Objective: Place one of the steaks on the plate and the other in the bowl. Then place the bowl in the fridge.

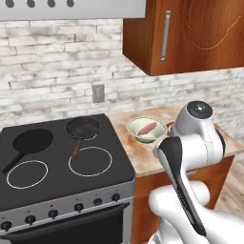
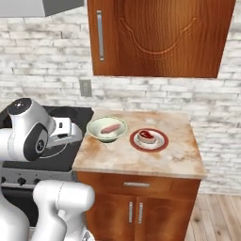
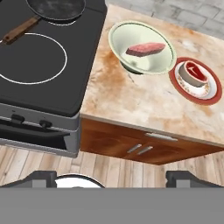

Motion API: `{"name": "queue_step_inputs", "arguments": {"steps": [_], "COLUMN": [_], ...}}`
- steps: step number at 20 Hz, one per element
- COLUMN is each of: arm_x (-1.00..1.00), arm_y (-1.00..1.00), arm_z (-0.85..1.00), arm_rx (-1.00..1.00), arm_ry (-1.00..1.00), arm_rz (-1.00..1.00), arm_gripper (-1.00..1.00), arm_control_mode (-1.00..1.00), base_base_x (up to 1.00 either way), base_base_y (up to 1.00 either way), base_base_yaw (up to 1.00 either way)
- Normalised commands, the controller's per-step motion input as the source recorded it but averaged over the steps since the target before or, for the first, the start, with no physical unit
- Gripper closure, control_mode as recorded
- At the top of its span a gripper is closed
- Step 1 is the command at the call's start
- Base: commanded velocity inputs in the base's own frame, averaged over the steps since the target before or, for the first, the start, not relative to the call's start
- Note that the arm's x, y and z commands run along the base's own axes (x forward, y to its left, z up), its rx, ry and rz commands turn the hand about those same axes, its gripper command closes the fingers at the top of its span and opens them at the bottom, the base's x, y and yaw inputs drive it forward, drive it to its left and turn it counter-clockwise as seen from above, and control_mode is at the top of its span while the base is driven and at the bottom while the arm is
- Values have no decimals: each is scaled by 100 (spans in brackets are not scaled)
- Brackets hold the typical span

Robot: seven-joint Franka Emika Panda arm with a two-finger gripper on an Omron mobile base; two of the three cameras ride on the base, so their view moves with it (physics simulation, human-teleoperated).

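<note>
Bowl [image 3: 142,48] and plate [image 3: 213,97] stood side by side on the desk [image 3: 131,103], just right of the stove [image 3: 39,83], the bowl nearer the stove and the plate close beside it, their rims near or just touching. Inside the bowl lay the pale pink steak [image 3: 145,48]; on the plate lay the deeper red steak [image 3: 193,71] with its whitish edge. In the right base view the bowl [image 2: 107,129] and plate [image 2: 149,140] sat toward the back of the desk [image 2: 141,160], below a wooden wall cabinet [image 2: 160,35]. In the hand view the hand [image 3: 118,178] was raised well above and in front of the desk, its two fingertips [image 3: 41,178] set wide apart at the bottom of the view, with nothing between them. Two dark pans [image 1: 82,127] rested on the stove's back burners in the left base view. A cupboard [image 3: 140,146] with two handles closed the desk's front.
</note>
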Motion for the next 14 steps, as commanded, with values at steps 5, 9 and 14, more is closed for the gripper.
{"name": "queue_step_inputs", "arguments": {"steps": [5, 9, 14], "arm_x": [0, 0, 0], "arm_y": [0, 0, 0], "arm_z": [0, 0, 0], "arm_rx": [0, 0, 0], "arm_ry": [0, 0, 0], "arm_rz": [0, 0, 0], "arm_gripper": [-100, -100, -100], "arm_control_mode": [100, 100, 100], "base_base_x": [31, 34, 38], "base_base_y": [-48, -35, -12], "base_base_yaw": [0, 0, 0]}}
